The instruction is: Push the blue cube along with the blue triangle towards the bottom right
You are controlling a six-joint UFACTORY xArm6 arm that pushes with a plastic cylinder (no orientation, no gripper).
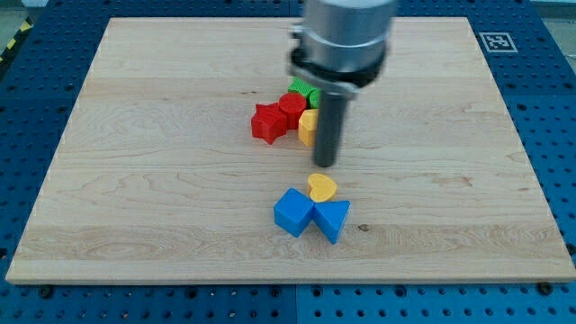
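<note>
The blue cube (293, 212) lies on the wooden board (135, 180) below the middle. The blue triangle (332, 219) touches it on its right. A yellow heart (322, 187) sits just above the two, touching them. My tip (325, 166) is just above the yellow heart, a short way above the blue blocks, and touches none of them as far as I can tell. The rod hangs from the arm's grey body (346, 36) at the view's top.
A cluster sits left of the rod: a red star (268, 122), a red block (292, 107), a green block (304, 89) and a yellow block (308, 127) partly hidden by the rod. A blue pegboard (36, 72) surrounds the board.
</note>
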